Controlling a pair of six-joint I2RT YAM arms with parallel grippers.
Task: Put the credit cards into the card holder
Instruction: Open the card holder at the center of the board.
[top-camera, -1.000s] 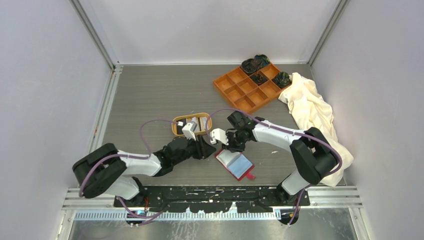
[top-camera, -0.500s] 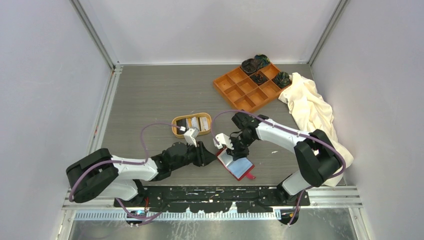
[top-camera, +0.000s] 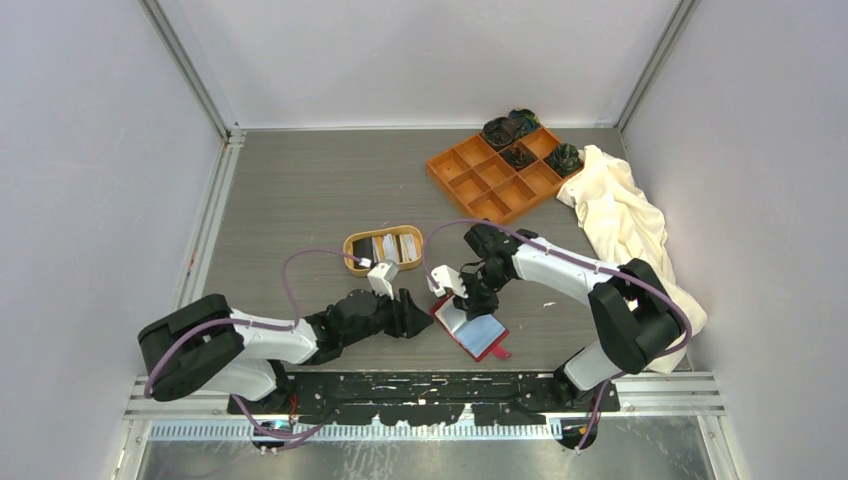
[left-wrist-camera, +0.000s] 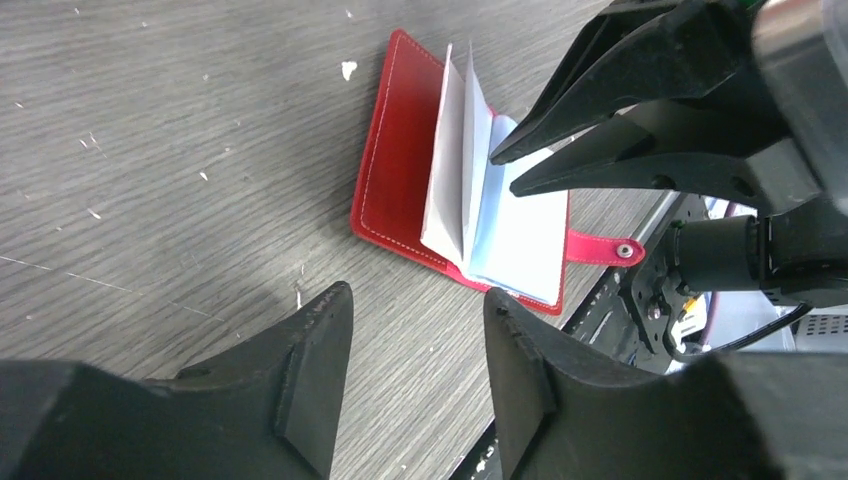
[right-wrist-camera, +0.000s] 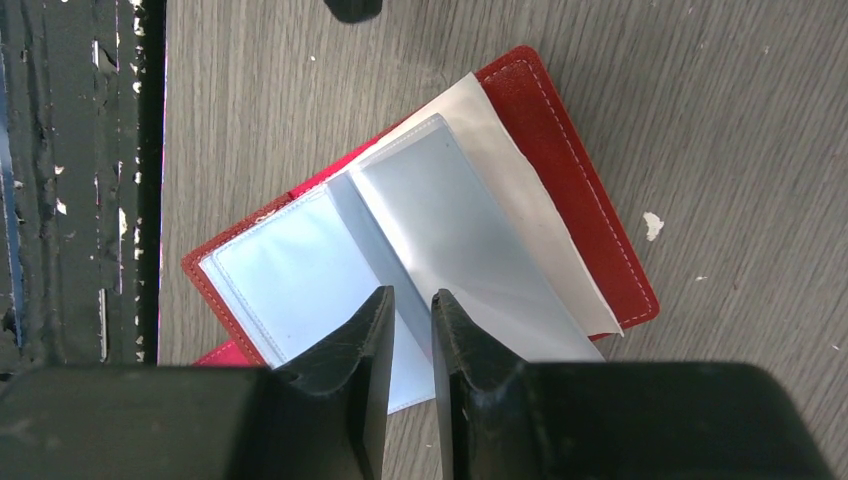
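Jaws of the left gripper (left-wrist-camera: 418, 300) are standing moderately wide with nothing between them, hovering low over bare table (left-wrist-camera: 150, 150). Just ahead of its fingertips the card holder (left-wrist-camera: 395, 170) is lying open on its red cover, clear sleeves fanning upward. Its snap tab (left-wrist-camera: 605, 247) is pointing toward the black mounting rail (right-wrist-camera: 60, 150) at the table's edge. The right gripper (right-wrist-camera: 412, 297) is hanging directly over the holder's open spread, jaws sitting narrowly apart, no card showing in the slit. Its tips are reaching a raised sleeve's edge, but I cannot tell whether they are touching it. The rail is crowding the holder on the tab side, while the side facing the left gripper is lying open. Beyond the left gripper, the credit cards (top-camera: 385, 247) are resting in the oval dish (top-camera: 348, 252). Farther off, well apart, the orange tray (top-camera: 468, 152) and a crumpled cream cloth (top-camera: 620, 215) are sitting.
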